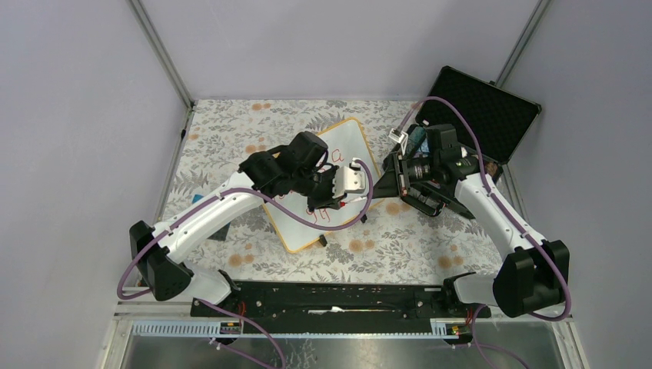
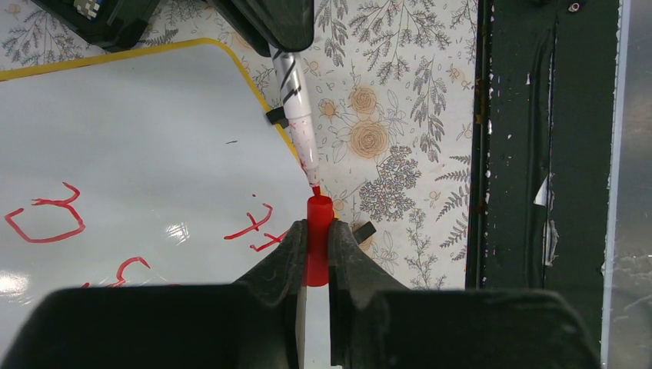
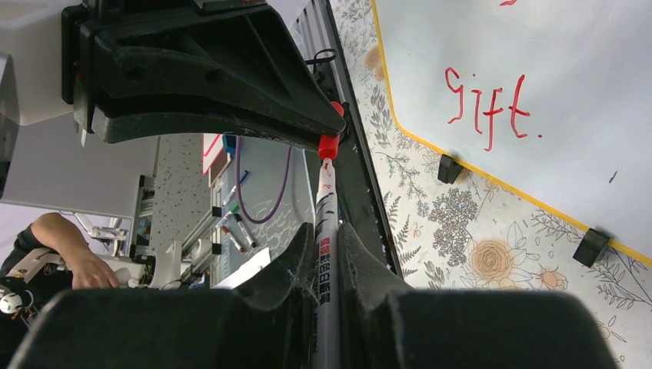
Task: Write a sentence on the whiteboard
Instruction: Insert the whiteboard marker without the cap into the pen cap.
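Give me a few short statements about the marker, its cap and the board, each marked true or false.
1. The left gripper is shut on the red cap. True.
2. The word "gift" stands in red on the whiteboard. True.
3. The right gripper is open and empty. False: the right gripper is shut on the marker.
4. The marker's tip is pressed on the whiteboard. False: the tip is at the red cap's open end.
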Available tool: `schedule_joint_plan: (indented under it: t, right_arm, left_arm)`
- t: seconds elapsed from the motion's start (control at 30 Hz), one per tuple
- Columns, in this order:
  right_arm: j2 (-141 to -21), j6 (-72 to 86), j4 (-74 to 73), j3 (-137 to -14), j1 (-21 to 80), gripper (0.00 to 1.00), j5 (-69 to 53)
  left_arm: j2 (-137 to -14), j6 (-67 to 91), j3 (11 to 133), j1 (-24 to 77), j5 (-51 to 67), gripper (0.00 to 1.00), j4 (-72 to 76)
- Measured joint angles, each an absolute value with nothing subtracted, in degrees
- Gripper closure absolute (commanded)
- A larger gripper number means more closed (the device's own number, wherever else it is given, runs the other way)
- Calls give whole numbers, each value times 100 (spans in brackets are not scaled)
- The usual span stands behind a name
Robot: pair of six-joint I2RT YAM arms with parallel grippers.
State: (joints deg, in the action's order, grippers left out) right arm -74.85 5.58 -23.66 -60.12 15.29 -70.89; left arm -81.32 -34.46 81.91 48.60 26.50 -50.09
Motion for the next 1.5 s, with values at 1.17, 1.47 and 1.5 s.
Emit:
schedule_joint_plan:
  t: [1.17, 1.47, 1.5]
  right_arm:
    - [-7522, 816, -1979, -6012, 1883, 100, -6626]
    - [-7856, 913, -1597, -5907, 1994, 100, -6541]
    - [-7889, 980, -1516, -5881, 1994, 100, -6545]
  left_arm:
    - [-8427, -2093, 8409, 4672, 2982, 100, -4613]
    - [-8908, -1828, 8757, 4550, 2985, 94, -5072]
    - [-8969, -1826, 8816, 4543, 2961, 89, -5146]
